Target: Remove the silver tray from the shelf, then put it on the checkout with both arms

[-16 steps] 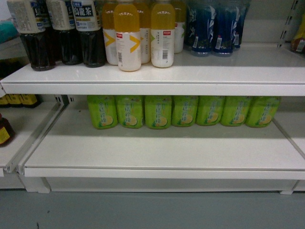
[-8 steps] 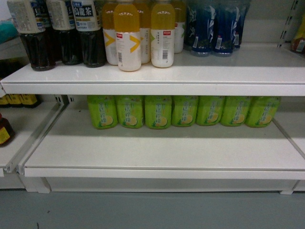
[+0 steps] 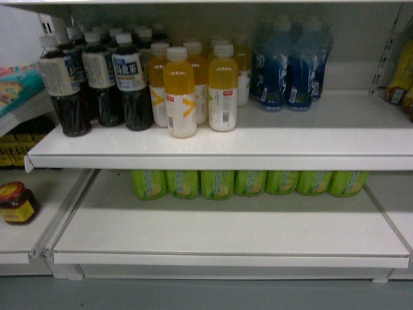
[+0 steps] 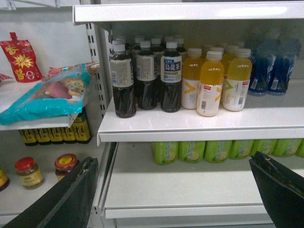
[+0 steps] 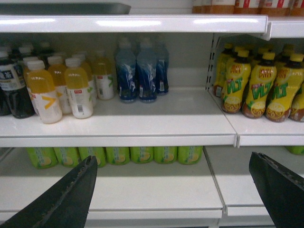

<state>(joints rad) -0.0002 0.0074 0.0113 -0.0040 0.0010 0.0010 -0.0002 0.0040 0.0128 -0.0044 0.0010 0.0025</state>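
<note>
Right wrist view alone shows what looks like the silver tray [image 5: 64,8], a grey edge on the top shelf [image 5: 133,23], far left. Left gripper [image 4: 173,192] and right gripper [image 5: 173,190] both spread wide, grasping nothing; head view shows neither, only the shelves and their goods.

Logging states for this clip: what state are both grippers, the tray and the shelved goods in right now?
Left gripper: open, empty.
Right gripper: open, empty.
Silver tray: lying on the top shelf, ungrasped.
Orange bottles: upright, capped.
Red-lidded jar: upright, lid on.
</note>
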